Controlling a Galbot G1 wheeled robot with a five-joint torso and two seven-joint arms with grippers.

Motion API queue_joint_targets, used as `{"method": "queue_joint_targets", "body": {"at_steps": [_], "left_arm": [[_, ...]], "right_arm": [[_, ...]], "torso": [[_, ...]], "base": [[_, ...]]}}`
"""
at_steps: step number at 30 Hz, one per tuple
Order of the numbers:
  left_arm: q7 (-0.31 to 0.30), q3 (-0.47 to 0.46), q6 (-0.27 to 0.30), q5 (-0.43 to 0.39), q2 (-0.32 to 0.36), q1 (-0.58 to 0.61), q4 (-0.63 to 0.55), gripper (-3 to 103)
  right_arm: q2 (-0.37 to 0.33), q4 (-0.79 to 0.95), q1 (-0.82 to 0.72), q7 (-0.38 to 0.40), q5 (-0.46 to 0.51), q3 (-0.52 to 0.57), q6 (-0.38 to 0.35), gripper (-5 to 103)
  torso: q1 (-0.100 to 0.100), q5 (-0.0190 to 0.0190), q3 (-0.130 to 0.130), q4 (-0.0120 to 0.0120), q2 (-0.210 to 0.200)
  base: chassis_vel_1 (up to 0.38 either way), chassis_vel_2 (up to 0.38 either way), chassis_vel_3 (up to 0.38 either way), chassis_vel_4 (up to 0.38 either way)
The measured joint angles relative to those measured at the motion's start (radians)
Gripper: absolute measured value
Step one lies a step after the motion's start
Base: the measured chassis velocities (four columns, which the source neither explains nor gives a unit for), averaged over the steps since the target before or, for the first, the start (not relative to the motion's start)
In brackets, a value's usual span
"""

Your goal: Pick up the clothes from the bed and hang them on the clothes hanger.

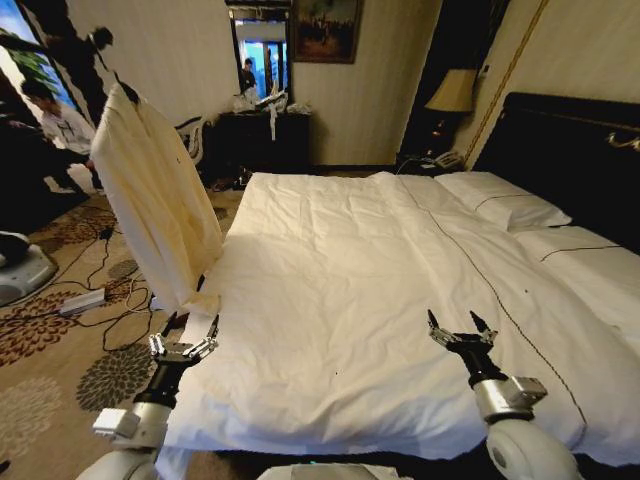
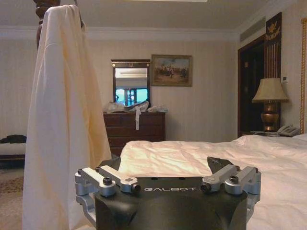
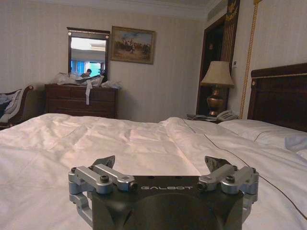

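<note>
The clothes, a cream long-sleeved top (image 1: 155, 200), hang upright off the floor beside the bed's left edge, draped from a dark stand top (image 1: 103, 42). The same top (image 2: 62, 120) rises close in front of my left wrist camera. The clothes hanger is hidden. The bed (image 1: 350, 280) with its white duvet has no garment on it. My left gripper (image 1: 183, 335) is open and holds nothing, low at the bed's front left corner, just below the top's hem. My right gripper (image 1: 460, 325) is open over the duvet at the front right, also holding nothing.
Cables and a power strip (image 1: 80, 300) lie on the patterned carpet left of the bed. A dark dresser (image 1: 265, 135) stands against the far wall, a lamp (image 1: 455, 90) beside the black headboard (image 1: 570, 150). Pillows (image 1: 500, 205) lie at the right.
</note>
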Motion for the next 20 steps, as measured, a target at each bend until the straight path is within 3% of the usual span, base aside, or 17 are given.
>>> {"method": "queue_joint_targets", "body": {"at_steps": [20], "left_arm": [[-0.001, 0.0, 0.002, -0.002, 0.001, -0.001, 0.0, 100]], "right_arm": [[0.0, 0.0, 0.0, 0.0, 0.0, 0.0, 0.0, 100]], "torso": [[0.0, 0.0, 0.0, 0.0, 0.0]], "base": [[0.0, 0.0, 0.0, 0.0]]}}
